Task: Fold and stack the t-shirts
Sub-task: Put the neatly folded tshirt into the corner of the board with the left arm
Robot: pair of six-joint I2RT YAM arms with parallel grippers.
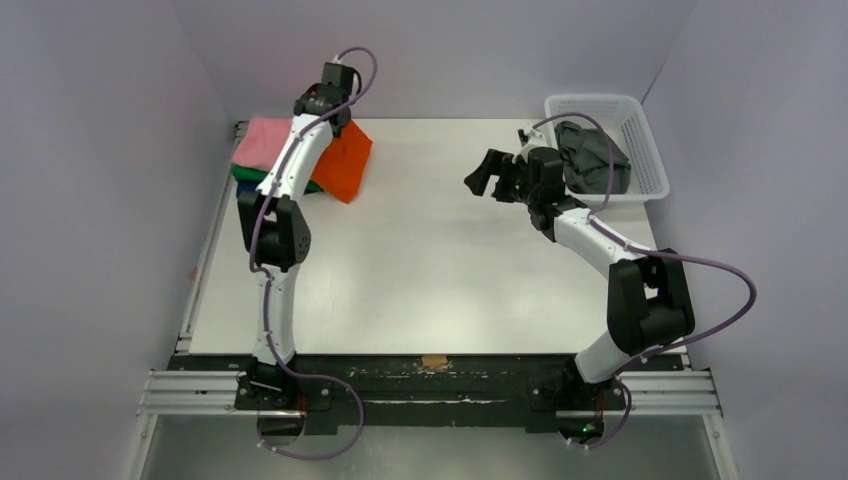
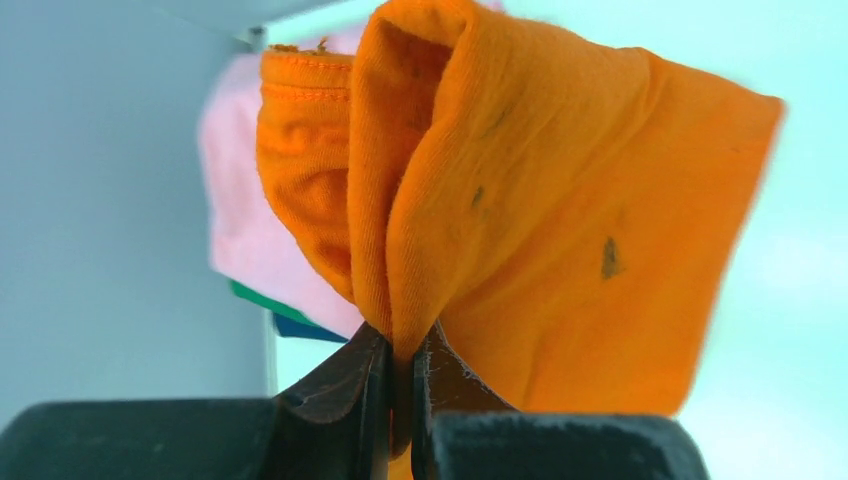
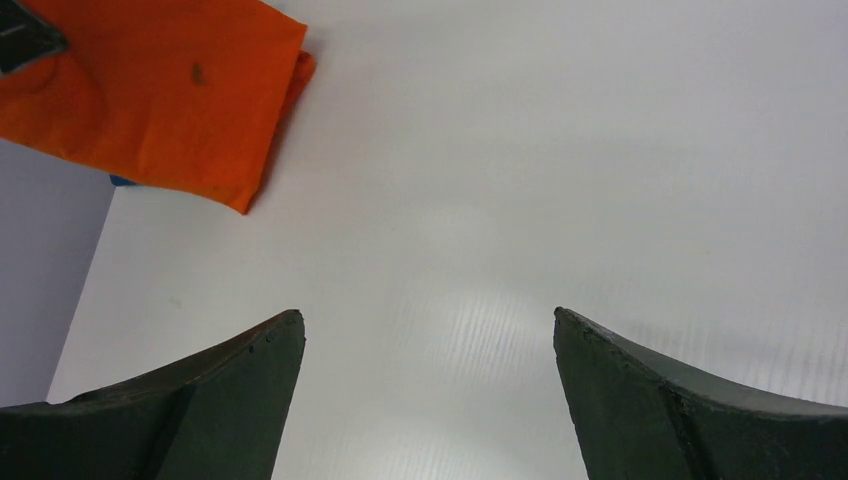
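This looks like a robotics lab test cell; plain pale walls box in a bare white table on three sides, closing in just past the left gripper; a metal rail along the near edge carries both arm bases; purple cables loop free; a white lattice basket sits just right of the right gripper.

A stack of folded t-shirts lies at the table's far left corner. A single t-shirt, pinched in the left gripper, sits just right of it. A basket at the far right corner holds a crumpled t-shirt.
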